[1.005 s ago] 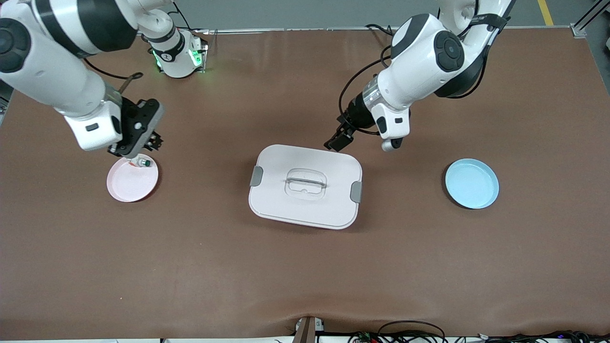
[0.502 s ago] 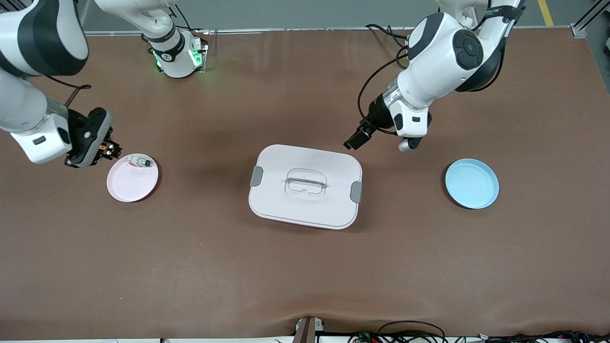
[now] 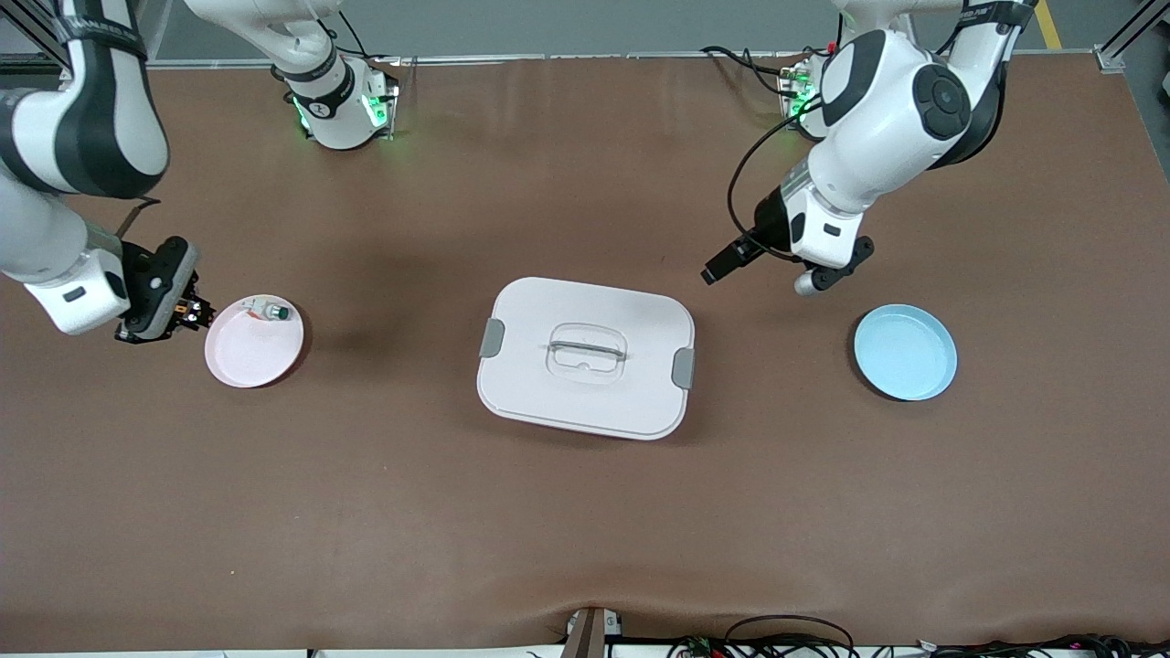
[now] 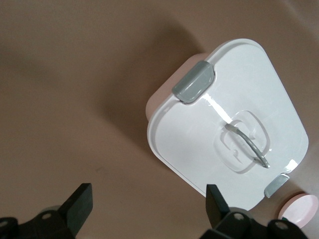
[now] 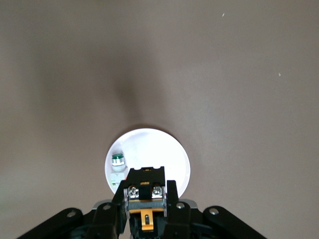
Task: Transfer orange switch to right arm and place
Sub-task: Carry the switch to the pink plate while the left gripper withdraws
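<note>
Right gripper (image 3: pixel 187 315): fingers clamped on orange switch (image 5: pixel 146 195), just beside pink plate (image 3: pixel 239 358) at its 9 o'clock (placement pending). Left gripper (image 3: pixel 722 268): fingers apart, empty, over table (image 3: pixel 585 530), moving.

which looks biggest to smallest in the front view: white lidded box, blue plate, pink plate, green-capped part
1. white lidded box
2. blue plate and pink plate: look about alike, so I won't rank them
3. green-capped part, lying on the pink plate
</note>
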